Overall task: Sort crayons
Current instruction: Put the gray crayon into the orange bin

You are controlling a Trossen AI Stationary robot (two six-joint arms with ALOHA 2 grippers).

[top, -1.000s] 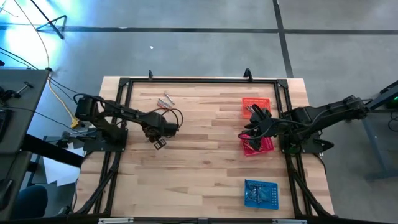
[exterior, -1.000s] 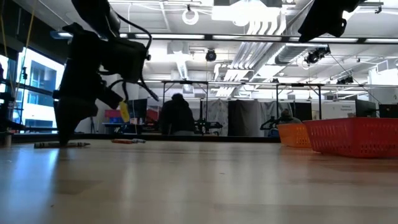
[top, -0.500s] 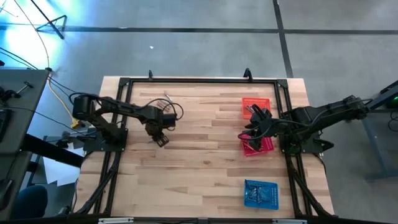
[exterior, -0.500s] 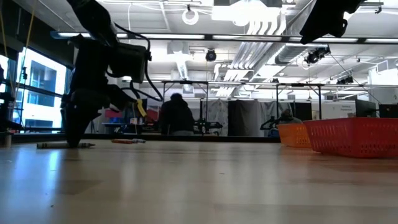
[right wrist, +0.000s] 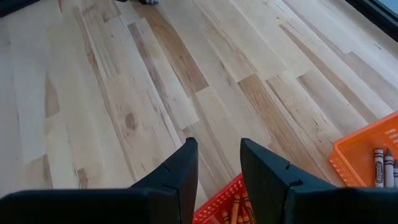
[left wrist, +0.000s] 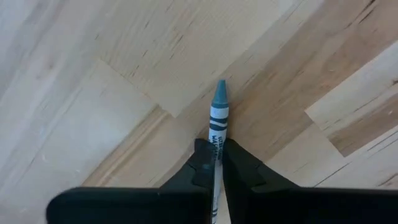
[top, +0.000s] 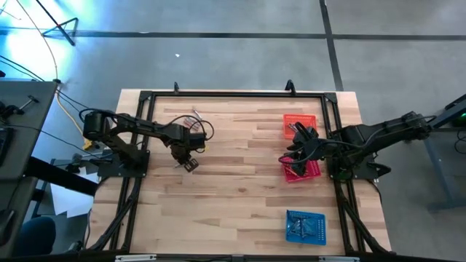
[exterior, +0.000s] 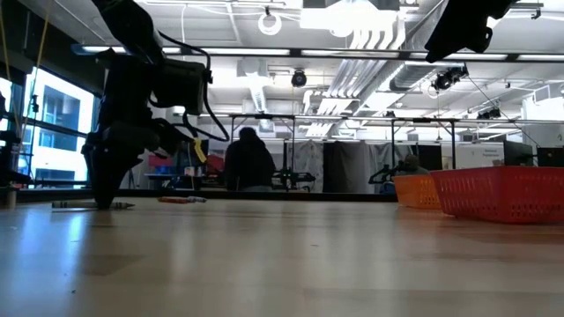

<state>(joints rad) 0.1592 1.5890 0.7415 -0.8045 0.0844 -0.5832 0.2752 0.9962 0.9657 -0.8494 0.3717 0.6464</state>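
Note:
My left gripper (top: pixel 191 165) stands on the left half of the table, fingers down at the tabletop, shut on a blue-grey crayon (left wrist: pixel 218 112). In the low view the crayon (exterior: pixel 79 205) lies level at the table surface beside the fingertips (exterior: pixel 106 201). A few more crayons (top: pixel 194 116) lie at the far left. My right gripper (top: pixel 295 156) is open and empty above the far-left corner of the red basket (top: pixel 309 171); in its wrist view (right wrist: pixel 217 168) nothing is between the fingers. My left gripper pinches the crayon's paper-wrapped shaft (left wrist: pixel 216 140) between its two fingers, which lie across the stick. The fingers come from above, slanting down. The pointed tip (left wrist: pixel 219 93) sticks out beyond them. The crayon lies level at the tabletop; whether it is clear of the wood, I cannot tell.
An orange basket (top: pixel 300 120) at the far right holds a few crayons (right wrist: pixel 379 158). The red basket holds orange crayons (right wrist: pixel 236 205). A blue basket (top: pixel 306 225) stands near the front right. Bare wood lies between the arms. A person (exterior: pixel 249 163) shows beyond the table.
My left arm's wrist has swung toward the table's left edge and tipped, while its fingertips have stayed at the same spot by the crayon. The crayon has stayed level at the table. My right arm has kept still.

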